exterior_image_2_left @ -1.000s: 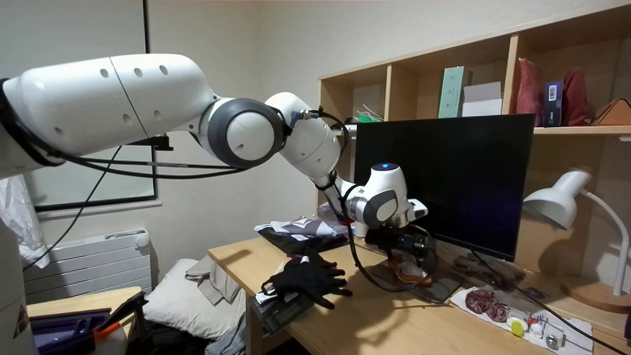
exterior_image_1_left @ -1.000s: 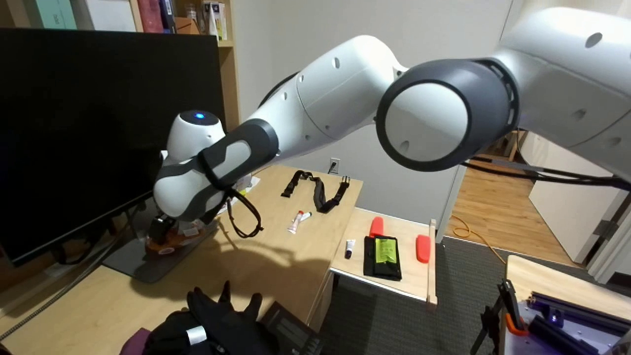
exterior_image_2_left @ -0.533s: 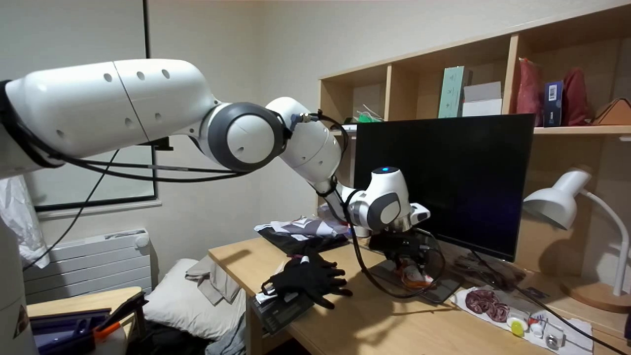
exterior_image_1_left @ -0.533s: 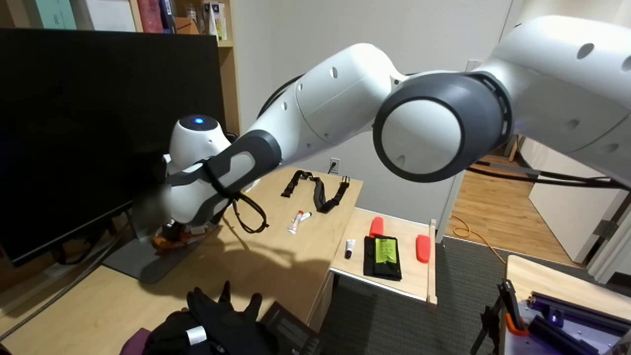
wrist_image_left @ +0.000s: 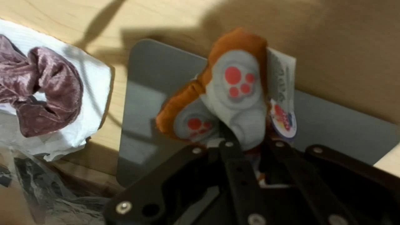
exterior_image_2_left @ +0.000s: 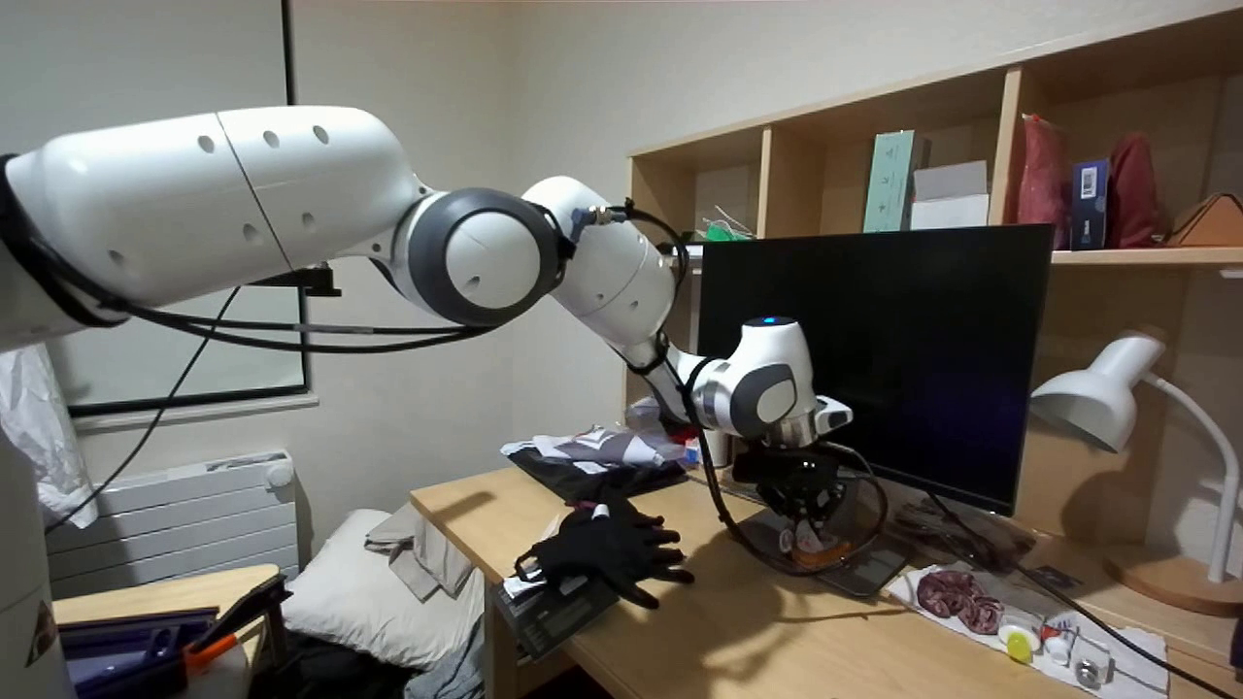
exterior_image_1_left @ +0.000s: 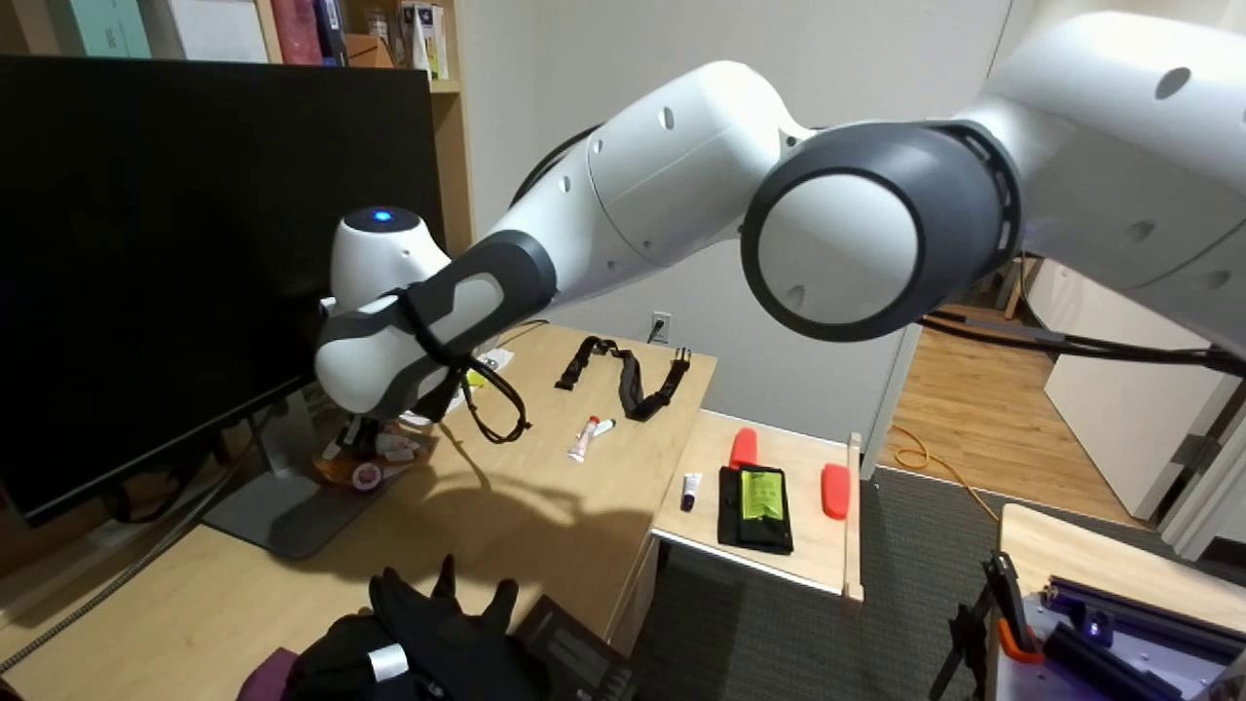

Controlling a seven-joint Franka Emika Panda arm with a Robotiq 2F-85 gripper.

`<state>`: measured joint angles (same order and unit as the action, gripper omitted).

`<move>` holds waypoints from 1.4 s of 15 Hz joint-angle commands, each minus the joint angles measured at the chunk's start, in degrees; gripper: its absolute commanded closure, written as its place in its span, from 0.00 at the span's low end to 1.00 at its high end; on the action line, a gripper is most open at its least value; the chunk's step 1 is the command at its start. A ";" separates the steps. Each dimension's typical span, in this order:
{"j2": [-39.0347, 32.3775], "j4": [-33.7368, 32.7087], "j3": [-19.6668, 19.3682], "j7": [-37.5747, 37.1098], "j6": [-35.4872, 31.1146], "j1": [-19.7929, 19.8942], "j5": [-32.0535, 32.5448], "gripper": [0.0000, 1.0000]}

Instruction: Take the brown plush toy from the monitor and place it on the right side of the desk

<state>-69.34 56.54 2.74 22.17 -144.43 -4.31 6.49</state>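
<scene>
If swung off too low, may drag plush toy (wrist_image_left: 225,100) over stand base (exterior_image_1_left: 287,516); if too near, may bump monitor (exterior_image_2_left: 903,349). Pinching toy in end effector (wrist_image_left: 249,137), over base; can't tell if lifted clear. Soft, so may slip.

No legible text, white tag (wrist_image_left: 282,76) blurred

Orange-brown plush toy (wrist_image_left: 223,93) with pale grey soles (wrist_image_left: 239,59), coral-red paw prints (wrist_image_left: 232,75).
Gripper (wrist_image_left: 249,143) and monitor (exterior_image_2_left: 923,340) are black, the monitor's base (wrist_image_left: 147,72) grey, the desk (exterior_image_2_left: 825,650) pale wood, a scrunchie (wrist_image_left: 62,84) dusty mauve.
</scene>
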 commanded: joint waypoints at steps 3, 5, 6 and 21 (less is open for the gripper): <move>9.76 9.82 0.33 7.91 5.18 2.91 2.94 0.93; 12.63 13.40 -0.05 9.31 5.11 3.89 4.26 0.91; 13.89 15.12 -0.60 8.93 4.36 4.33 4.75 0.91; 13.12 10.70 -9.58 -19.72 8.41 11.77 -1.10 0.91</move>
<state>-54.84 70.06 -5.78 7.69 -138.84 6.33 7.34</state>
